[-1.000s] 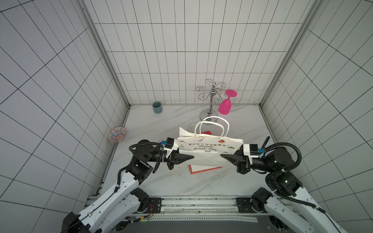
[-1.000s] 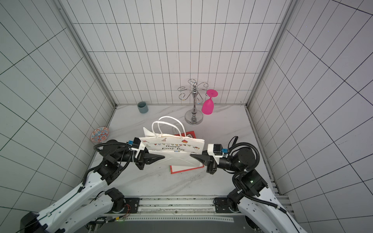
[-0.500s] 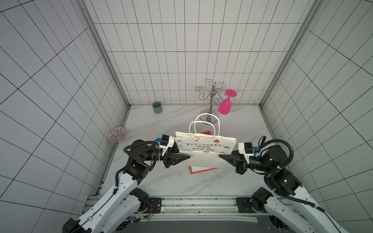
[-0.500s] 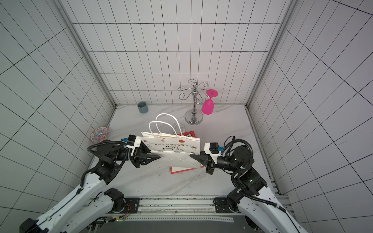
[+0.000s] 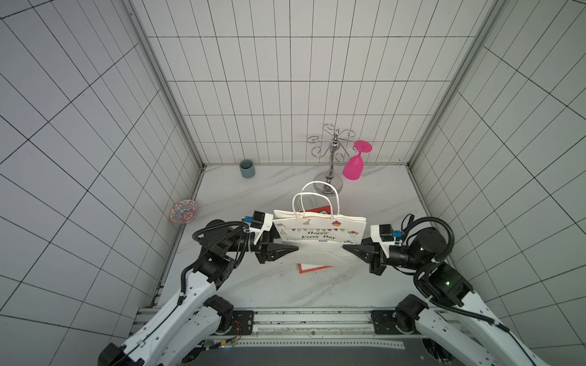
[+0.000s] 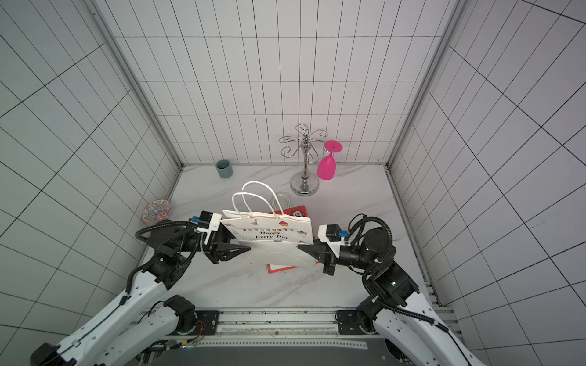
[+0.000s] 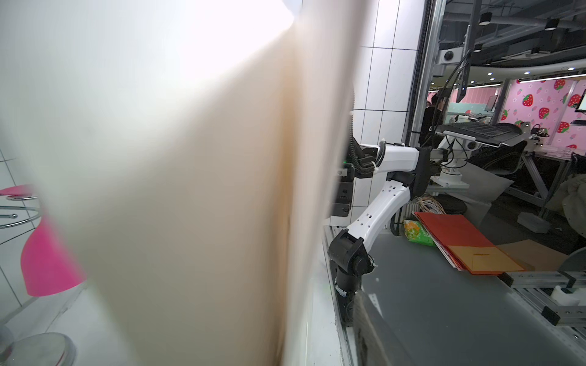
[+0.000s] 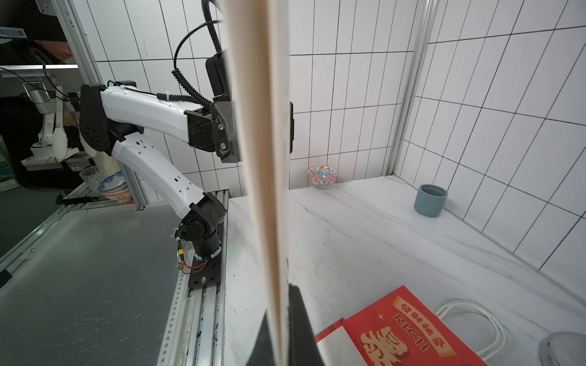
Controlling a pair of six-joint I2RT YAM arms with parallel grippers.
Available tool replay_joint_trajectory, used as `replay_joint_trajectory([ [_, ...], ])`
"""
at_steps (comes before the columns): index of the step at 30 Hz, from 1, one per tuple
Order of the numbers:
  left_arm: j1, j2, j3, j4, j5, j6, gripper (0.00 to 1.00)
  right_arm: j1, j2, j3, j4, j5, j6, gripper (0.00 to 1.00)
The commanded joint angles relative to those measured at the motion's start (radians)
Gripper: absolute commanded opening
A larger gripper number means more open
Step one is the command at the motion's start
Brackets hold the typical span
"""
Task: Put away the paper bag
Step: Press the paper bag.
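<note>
The right gripper (image 5: 345, 247) is pinching the bag (image 5: 320, 233) tight by its right edge, so it is hanging flat. The left gripper (image 5: 295, 248) is sitting at the left edge. The view there is blurry, so I cannot tell its grip.

The left arm (image 5: 196, 290) and right arm (image 5: 444, 280) reach level toward the paper bag (image 5: 320, 231) from opposite sides. The right end effector (image 5: 345, 247) pinches its edge; at the left end effector (image 5: 295, 248) the grip is unclear.

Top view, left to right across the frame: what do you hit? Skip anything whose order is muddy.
In a top view: patterned bowl → grey cup → left pincer → white paper bag → right pincer. Left out, overlapping the bag: metal rack, pink glass, red bag.
</note>
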Motion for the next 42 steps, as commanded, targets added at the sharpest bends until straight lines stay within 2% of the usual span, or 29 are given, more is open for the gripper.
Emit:
replay_joint_trajectory([
  [1,0.0,-0.016,0.04,0.028,-0.005,-0.005,0.26,-0.011,-0.01,0.041,-0.063,0.01,-0.034,0.0],
  [3,-0.001,-0.015,0.043,0.029,0.003,-0.004,0.02,-0.011,-0.005,0.047,-0.082,0.008,-0.039,0.0],
  [9,-0.004,-0.032,0.043,0.037,-0.005,-0.005,0.0,-0.011,-0.009,0.046,-0.093,0.007,-0.043,0.0],
  [10,-0.006,-0.037,0.044,0.035,-0.016,-0.007,0.06,-0.011,-0.01,0.046,-0.095,0.007,-0.043,0.0],
  [11,-0.004,-0.041,0.047,0.027,-0.027,-0.007,0.33,-0.011,-0.013,0.045,-0.099,0.007,-0.043,0.0],
  [12,-0.004,-0.045,0.051,0.022,-0.036,-0.007,0.49,-0.012,-0.014,0.044,-0.101,0.007,-0.043,0.0],
  [13,-0.005,-0.05,0.052,0.02,-0.054,-0.009,0.54,-0.011,-0.016,0.042,-0.103,0.009,-0.044,0.0],
  [15,-0.007,-0.061,0.062,0.02,-0.086,-0.018,0.55,-0.012,-0.02,0.035,-0.104,0.01,-0.046,0.0],
  [16,-0.009,-0.069,0.068,0.022,-0.096,-0.019,0.54,-0.011,-0.021,0.032,-0.106,0.012,-0.048,0.0],
  [17,-0.012,-0.075,0.074,0.026,-0.098,-0.019,0.48,-0.011,-0.02,0.03,-0.11,0.013,-0.049,0.0],
  [18,-0.018,-0.083,0.079,0.027,-0.1,-0.016,0.35,-0.012,-0.02,0.027,-0.111,0.013,-0.049,0.0],
  [20,-0.024,-0.088,0.085,0.021,-0.105,-0.008,0.01,-0.011,-0.018,0.029,-0.11,0.01,-0.046,0.0],
  [26,-0.032,-0.091,0.09,0.011,-0.106,0.004,0.0,-0.011,-0.023,0.034,-0.112,0.011,-0.044,0.0],
  [27,-0.033,-0.09,0.091,0.009,-0.113,0.003,0.15,-0.011,-0.024,0.034,-0.114,0.01,-0.044,0.0],
  [28,-0.035,-0.09,0.094,0.0,-0.131,0.004,0.46,-0.012,-0.024,0.034,-0.114,0.011,-0.043,0.0],
  [29,-0.035,-0.092,0.095,-0.007,-0.144,0.006,0.59,-0.011,-0.026,0.035,-0.115,0.01,-0.041,0.0],
  [30,-0.035,-0.095,0.095,-0.01,-0.154,0.009,0.63,-0.011,-0.026,0.035,-0.115,0.01,-0.04,0.0],
  [33,-0.034,-0.104,0.095,-0.023,-0.193,0.019,0.66,-0.011,-0.029,0.034,-0.117,0.017,-0.03,0.0],
  [35,-0.035,-0.114,0.102,-0.071,-0.283,0.044,0.95,-0.011,-0.032,0.03,-0.117,0.034,0.002,0.0],
  [37,-0.035,-0.135,0.109,-0.125,-0.395,0.084,0.97,-0.011,-0.033,0.019,-0.122,0.077,0.063,0.0],
  [39,-0.035,-0.154,0.107,-0.161,-0.546,0.111,0.98,-0.012,-0.027,0.015,-0.162,0.174,0.154,0.0],
  [42,-0.035,-0.172,0.095,-0.227,-0.819,0.125,0.98,-0.011,0.013,0.049,-0.283,0.31,0.283,0.0],
])
